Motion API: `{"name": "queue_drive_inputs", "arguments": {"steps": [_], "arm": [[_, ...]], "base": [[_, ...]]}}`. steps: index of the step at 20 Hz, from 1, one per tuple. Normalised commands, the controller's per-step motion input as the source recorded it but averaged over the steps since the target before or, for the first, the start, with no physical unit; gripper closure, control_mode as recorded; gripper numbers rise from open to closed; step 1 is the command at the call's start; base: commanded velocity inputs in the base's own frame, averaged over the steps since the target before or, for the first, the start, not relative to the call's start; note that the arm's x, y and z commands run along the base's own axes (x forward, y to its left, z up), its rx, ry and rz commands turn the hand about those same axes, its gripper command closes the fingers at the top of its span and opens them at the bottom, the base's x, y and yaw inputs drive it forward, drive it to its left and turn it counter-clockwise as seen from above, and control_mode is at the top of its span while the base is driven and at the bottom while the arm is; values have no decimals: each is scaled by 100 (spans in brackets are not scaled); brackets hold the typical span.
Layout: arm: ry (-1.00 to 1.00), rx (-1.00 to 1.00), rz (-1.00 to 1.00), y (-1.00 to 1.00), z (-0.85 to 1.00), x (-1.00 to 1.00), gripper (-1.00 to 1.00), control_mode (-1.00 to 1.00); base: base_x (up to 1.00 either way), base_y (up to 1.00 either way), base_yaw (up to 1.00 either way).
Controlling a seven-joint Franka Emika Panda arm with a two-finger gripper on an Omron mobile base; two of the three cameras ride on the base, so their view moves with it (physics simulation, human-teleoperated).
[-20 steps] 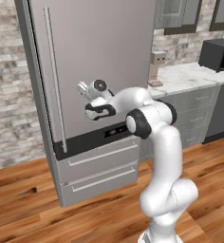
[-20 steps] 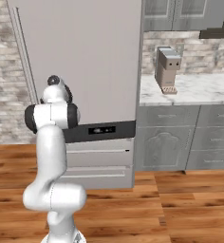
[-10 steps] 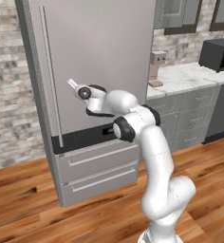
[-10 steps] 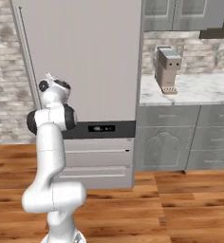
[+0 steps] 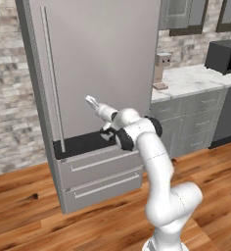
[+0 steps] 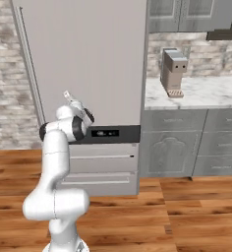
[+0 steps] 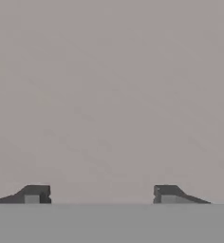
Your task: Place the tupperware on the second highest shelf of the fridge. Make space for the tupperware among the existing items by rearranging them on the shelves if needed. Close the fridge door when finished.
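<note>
Our gripper [image 5: 91,100] is spread wide with nothing in it, two small dark tips [image 7: 35,193] facing smooth brushed-steel fridge door [image 5: 103,59]. That flat panel is shut, its slim vertical handle [image 5: 53,93] off left, marble counter [image 5: 196,81] to the right.

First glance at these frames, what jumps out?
The tall grey fridge dominates, its door shut, with a long slim handle down its left edge. The white arm reaches up at the door, its hand close to the steel and right of the handle; in the hand view the fingertips stand wide apart with nothing between them. A coffee machine stands on the marble counter to the right.
</note>
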Motion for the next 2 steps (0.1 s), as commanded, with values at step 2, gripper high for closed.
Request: {"name": "queue_drive_inputs", "arguments": {"steps": [2], "arm": [[11,-16,-28,42,-17,100,-100,-100]], "base": [[0,0,0]]}}
